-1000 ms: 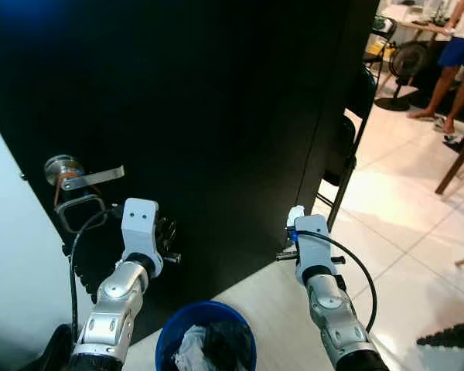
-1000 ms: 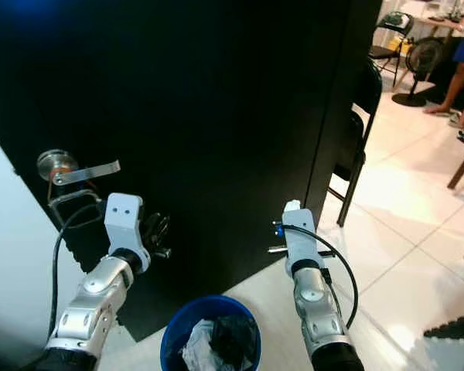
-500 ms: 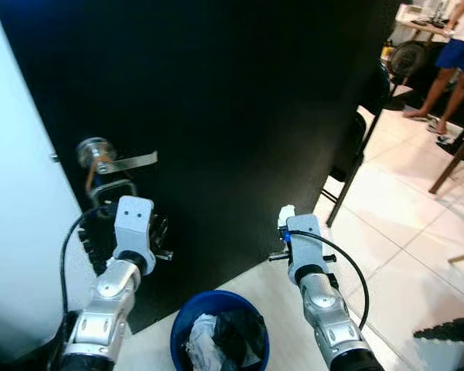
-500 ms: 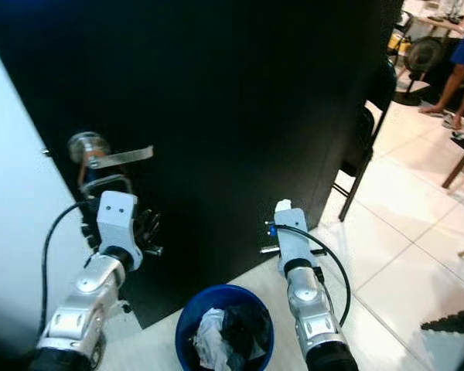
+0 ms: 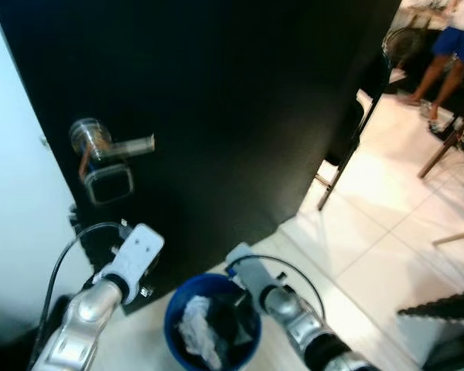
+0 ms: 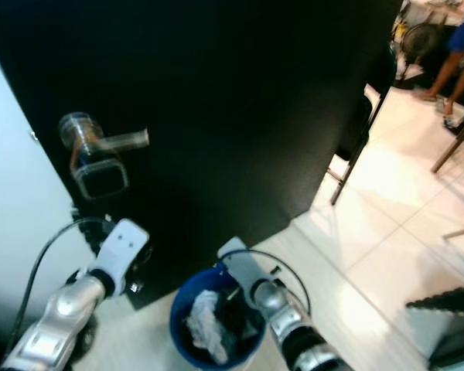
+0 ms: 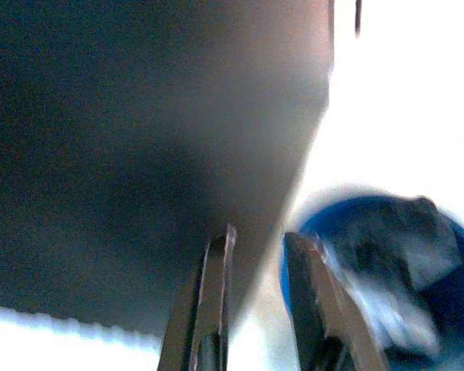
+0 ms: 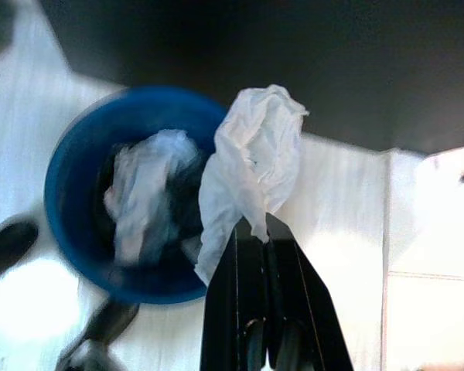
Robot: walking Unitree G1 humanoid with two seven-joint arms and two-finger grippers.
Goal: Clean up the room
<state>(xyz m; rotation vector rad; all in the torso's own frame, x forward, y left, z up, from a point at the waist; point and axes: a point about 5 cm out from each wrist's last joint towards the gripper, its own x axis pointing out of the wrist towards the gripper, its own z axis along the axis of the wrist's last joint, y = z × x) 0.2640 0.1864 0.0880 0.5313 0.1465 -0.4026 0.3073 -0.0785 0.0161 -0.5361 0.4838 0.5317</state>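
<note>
Right wrist view: the right gripper [image 8: 264, 232] is clamped on a crumpled white tissue [image 8: 251, 166], held at the rim of the blue bin [image 8: 69, 147] already holding waste. Judged step: disposal. Next move: centre the tissue over the opening, then release. The left gripper [image 7: 255, 263], fingers apart and empty, hangs beside the bin. A black door [image 5: 216, 100] stands just behind; open tiled floor [image 5: 371, 224] lies to the right.
</note>
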